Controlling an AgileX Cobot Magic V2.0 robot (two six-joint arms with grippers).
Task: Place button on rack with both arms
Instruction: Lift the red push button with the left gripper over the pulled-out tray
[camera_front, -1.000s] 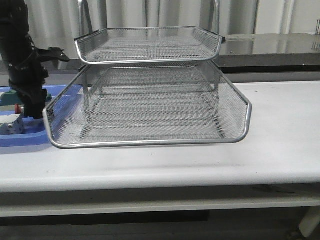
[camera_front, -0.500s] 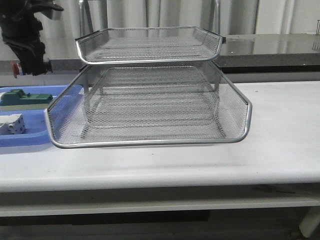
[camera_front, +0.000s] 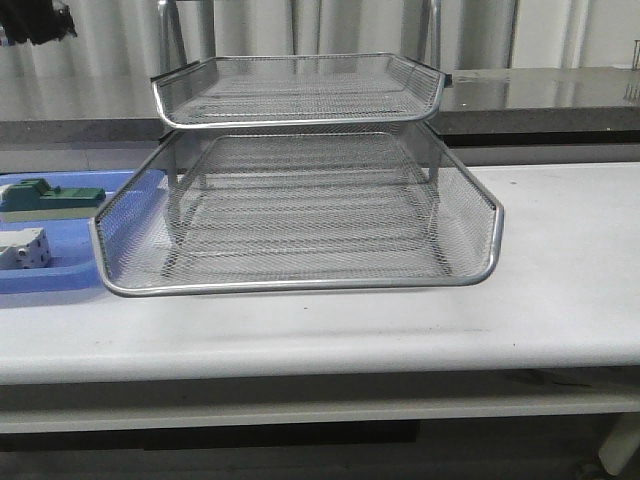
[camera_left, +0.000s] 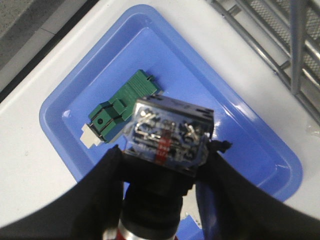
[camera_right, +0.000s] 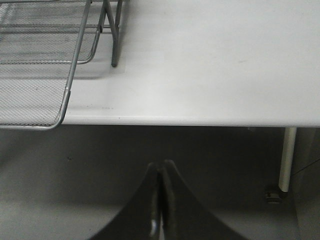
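From the front, only a black scrap of my left arm (camera_front: 38, 20) is showing at the top corner, high above the flat blue plastic tray (camera_front: 60, 275). The two-tier silver wire-mesh rack (camera_front: 300, 200) is standing off to that arm's right on the white tabletop (camera_front: 560, 300), its lower tray pulled forward. A grey counter and pale curtain are closing off the room behind.

Through the left wrist camera, my left pincer (camera_left: 162, 165) is clamping the small push-button with black body and clear-topped rear block (camera_left: 167, 135), its red head just peeking near my wrist. Beneath my pincer the green block (camera_left: 122, 107) is lying in the blue tray. I judge I am carrying; next I need to swing over a mesh tray and lower gently.

Through the right wrist camera, my right pincer (camera_right: 160, 200) is pressed fully together, gripping nothing, hanging off the tabletop's front edge above grey floor.
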